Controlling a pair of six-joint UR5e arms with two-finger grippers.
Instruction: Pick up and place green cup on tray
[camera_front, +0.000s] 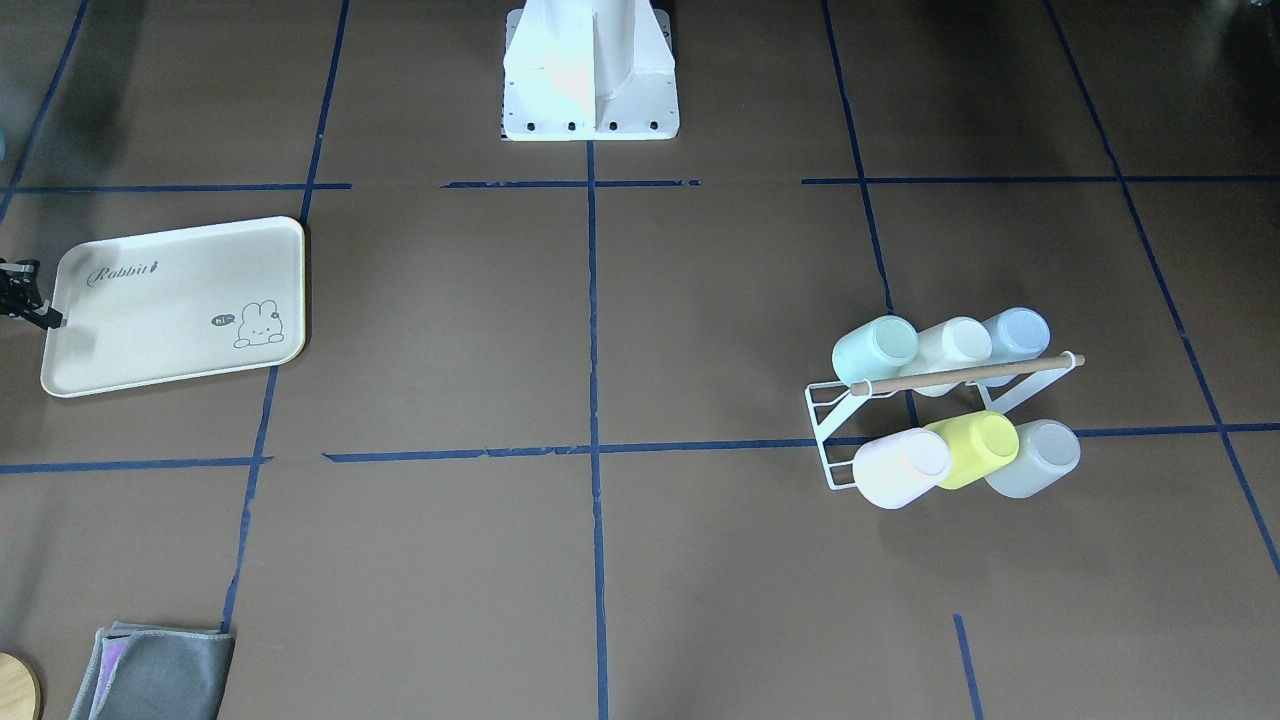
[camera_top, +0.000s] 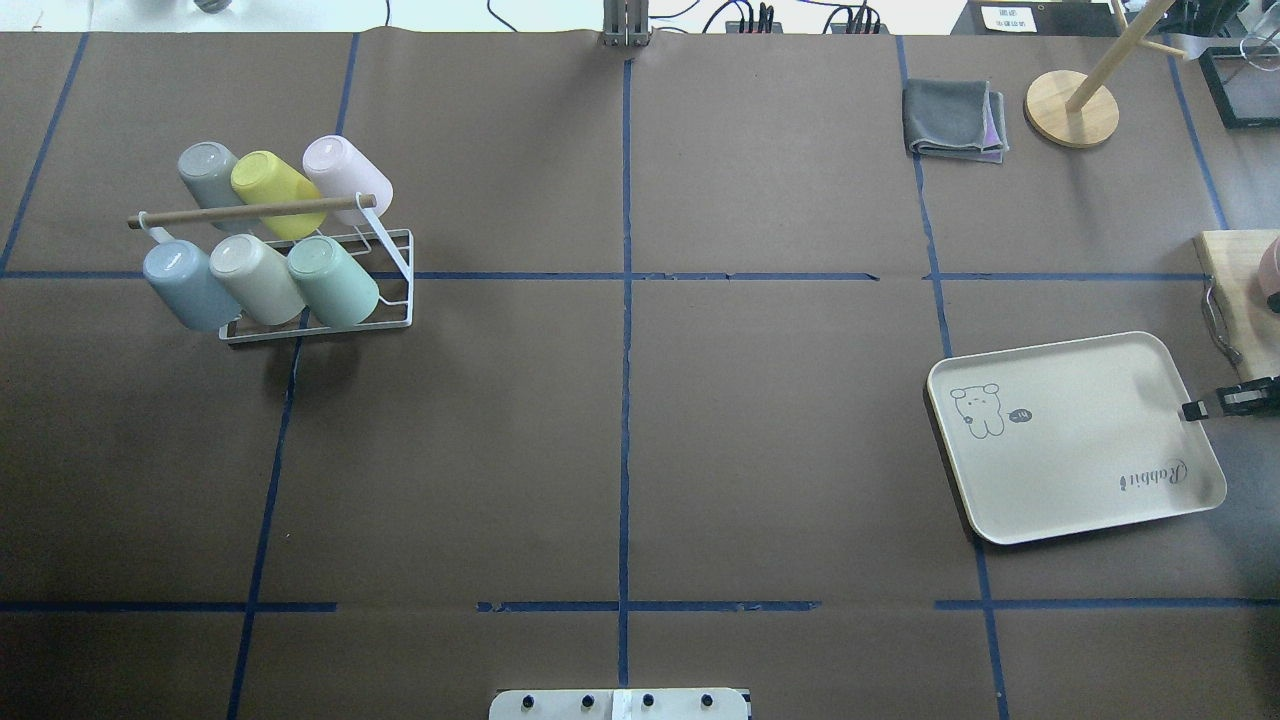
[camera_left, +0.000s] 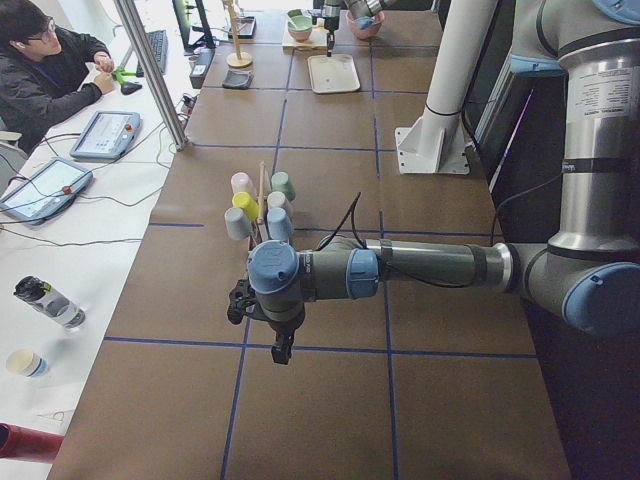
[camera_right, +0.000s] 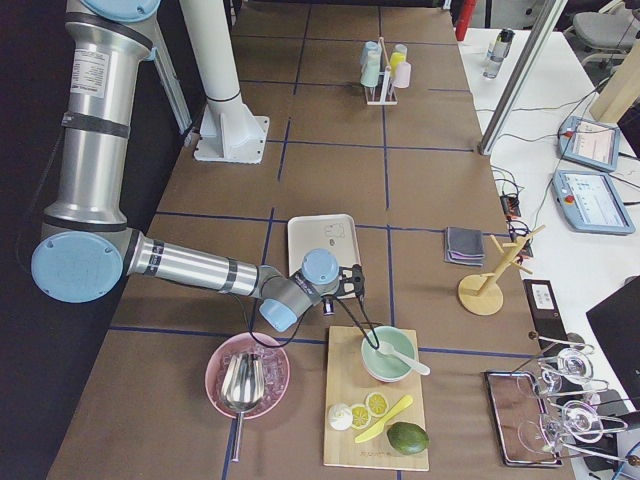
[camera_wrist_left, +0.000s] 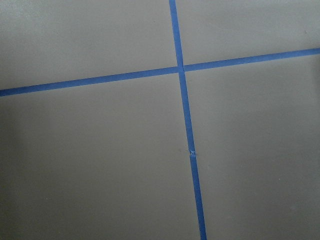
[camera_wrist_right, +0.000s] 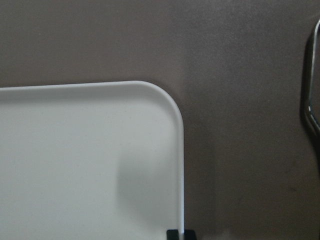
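Overhead exterior: green cup (camera_top: 330, 280) tilted on far-left rack (camera_top: 397, 255); right gripper (camera_top: 1195, 410) pinches tray (camera_top: 1080, 450) rim; left gripper (camera_left: 283, 352), width impossible to tell.

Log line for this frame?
phase: pre-grasp | green cup: on rack, untouched | tray: empty | left hand: over bare table, state unclear | right hand: at tray rim, grip unclear

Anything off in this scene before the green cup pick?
The tray sits skewed to the blue tape grid. The right end effector appears pinched on its rim, far from the green cup, which sits untouched on the rack. Nothing looks spilled or damaged.
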